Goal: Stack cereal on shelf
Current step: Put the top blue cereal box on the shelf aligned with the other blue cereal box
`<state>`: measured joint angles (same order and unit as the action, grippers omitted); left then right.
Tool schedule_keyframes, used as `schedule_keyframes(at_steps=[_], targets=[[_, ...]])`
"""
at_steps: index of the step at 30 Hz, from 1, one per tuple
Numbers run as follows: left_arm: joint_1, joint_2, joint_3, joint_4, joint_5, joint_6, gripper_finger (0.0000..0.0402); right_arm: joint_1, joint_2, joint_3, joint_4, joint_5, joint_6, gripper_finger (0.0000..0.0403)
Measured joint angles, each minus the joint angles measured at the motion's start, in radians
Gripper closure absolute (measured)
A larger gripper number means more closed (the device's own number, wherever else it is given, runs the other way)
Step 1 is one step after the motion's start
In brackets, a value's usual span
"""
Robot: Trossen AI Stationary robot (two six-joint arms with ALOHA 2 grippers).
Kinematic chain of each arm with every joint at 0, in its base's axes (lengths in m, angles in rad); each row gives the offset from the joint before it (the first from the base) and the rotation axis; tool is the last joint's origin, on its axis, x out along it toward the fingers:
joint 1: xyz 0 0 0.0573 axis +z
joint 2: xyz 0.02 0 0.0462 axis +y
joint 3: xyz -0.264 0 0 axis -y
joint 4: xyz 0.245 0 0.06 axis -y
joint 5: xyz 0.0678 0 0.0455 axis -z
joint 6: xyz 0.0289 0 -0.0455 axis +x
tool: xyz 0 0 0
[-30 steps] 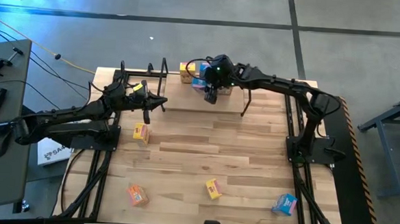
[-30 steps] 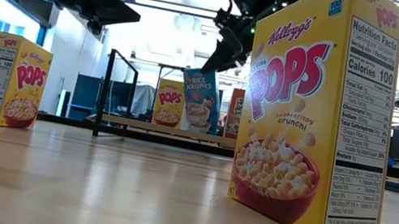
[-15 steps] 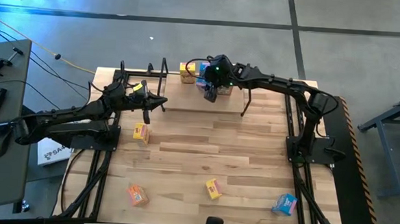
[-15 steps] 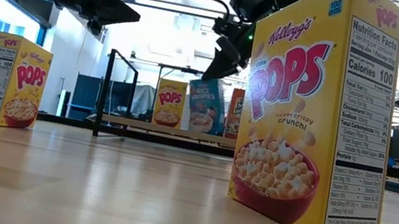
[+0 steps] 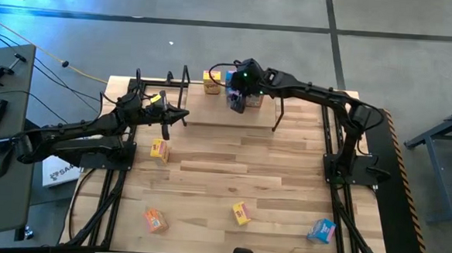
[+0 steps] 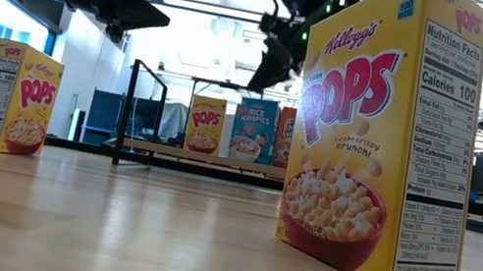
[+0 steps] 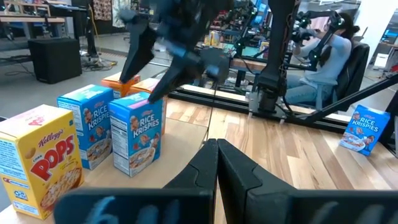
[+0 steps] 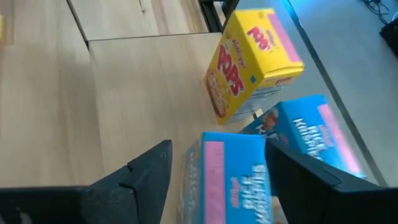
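the right end effector (image 8: 214,180) hangs just above a blue cereal box (image 8: 233,180) on the shelf (image 5: 211,110), its fingers (image 8: 140,177) spread to either side of the box top — not touching it. that box stands upright beside a second blue box (image 7: 87,127) and a yellow box (image 8: 252,59), with two orange ones (image 6: 283,137) past them. the left end effector (image 5: 182,115), pressed together and empty, waits over the shelf's left end. on the table (image 5: 231,169) stand 4 more boxes — 2 yellow (image 5: 160,149) (image 5: 241,213), 1 orange (image 5: 154,220), 1 blue (image 5: 322,231).
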<state>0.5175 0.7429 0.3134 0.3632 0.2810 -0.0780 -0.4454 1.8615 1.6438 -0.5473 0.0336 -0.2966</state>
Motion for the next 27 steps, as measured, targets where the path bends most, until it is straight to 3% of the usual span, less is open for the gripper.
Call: schedule_keyframes(at_steps=[4,8,14,27], targets=[[0.000,0.000,0.000,-0.003,0.000,0.000,0.0401,0.036,-0.002,0.130,-0.242,0.079,0.000,0.0200],[0.000,0.000,0.000,-0.009,0.000,0.000,0.0401,0.050,-0.004,0.180,-0.437,0.119,0.050,0.0274],[0.000,0.000,0.000,-0.008,0.000,0.001,0.0402,0.030,-0.002,0.087,-0.458,0.120,0.159,0.0390],[0.000,0.000,0.000,-0.008,0.000,0.001,0.0401,0.002,-0.001,-0.024,-0.212,0.121,0.212,0.0388]])
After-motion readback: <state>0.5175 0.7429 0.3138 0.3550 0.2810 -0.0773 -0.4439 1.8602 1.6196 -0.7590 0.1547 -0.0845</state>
